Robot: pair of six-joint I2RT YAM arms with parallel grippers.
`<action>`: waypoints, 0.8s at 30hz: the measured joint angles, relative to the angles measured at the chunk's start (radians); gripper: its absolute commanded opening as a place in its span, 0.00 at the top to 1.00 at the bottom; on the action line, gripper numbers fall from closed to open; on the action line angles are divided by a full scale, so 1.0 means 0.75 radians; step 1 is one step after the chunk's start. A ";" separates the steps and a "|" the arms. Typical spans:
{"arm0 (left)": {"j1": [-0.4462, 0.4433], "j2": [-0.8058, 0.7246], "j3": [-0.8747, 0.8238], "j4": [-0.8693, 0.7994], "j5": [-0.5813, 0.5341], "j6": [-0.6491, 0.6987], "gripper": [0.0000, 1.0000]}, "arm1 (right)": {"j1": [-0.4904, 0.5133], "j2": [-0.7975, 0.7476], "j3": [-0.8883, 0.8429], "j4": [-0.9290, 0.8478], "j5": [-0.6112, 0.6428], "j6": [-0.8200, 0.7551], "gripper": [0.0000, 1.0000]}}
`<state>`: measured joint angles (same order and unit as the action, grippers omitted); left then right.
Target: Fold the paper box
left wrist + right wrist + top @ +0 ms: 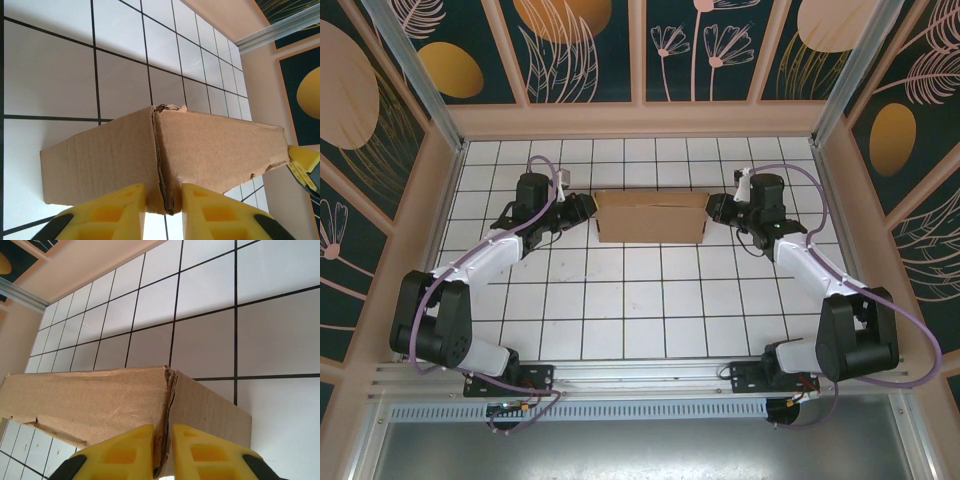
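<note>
The paper box (650,217) is plain brown cardboard and stands as a shallow box on the tiled floor at mid-back, between the two arms. My left gripper (592,212) is at its left end. In the left wrist view the yellow fingers (120,210) are shut on the folded end edge of the box (210,145), with cardboard filling the gap at the left gripper (164,200). My right gripper (710,210) is at the right end. The right wrist view shows the right gripper (162,445) shut on the doubled corner edge of the box (95,395).
White tiles with black lines cover the floor (640,310). Beige walls (640,120) with metal posts enclose it at the back and sides. A yellow fingertip of the right gripper (302,162) shows past the box's far end in the left wrist view.
</note>
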<state>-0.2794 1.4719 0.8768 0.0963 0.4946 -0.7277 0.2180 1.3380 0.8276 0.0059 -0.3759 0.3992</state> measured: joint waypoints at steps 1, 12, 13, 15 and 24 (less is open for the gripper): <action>0.000 -0.001 -0.001 0.004 0.000 0.000 0.76 | 0.000 -0.001 -0.002 0.006 -0.002 0.000 0.84; -0.022 -0.205 -0.146 -0.037 -0.089 0.000 0.86 | 0.177 -0.245 -0.218 0.097 0.176 -0.083 0.99; -0.038 -0.249 -0.181 -0.046 -0.110 0.000 0.86 | 0.205 -0.300 -0.269 0.114 0.208 -0.084 1.00; -0.073 -0.323 -0.244 -0.057 -0.149 -0.006 0.86 | 0.252 -0.395 -0.359 0.144 0.264 -0.079 1.00; -0.157 -0.475 -0.599 -0.142 -0.188 -0.104 0.70 | 0.470 -0.594 -0.654 0.122 0.376 0.042 0.85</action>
<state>-0.3969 1.1156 0.4278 -0.0101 0.3534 -0.8055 0.5709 0.8925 0.3374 0.0975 -0.0940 0.4305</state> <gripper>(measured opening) 0.218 0.115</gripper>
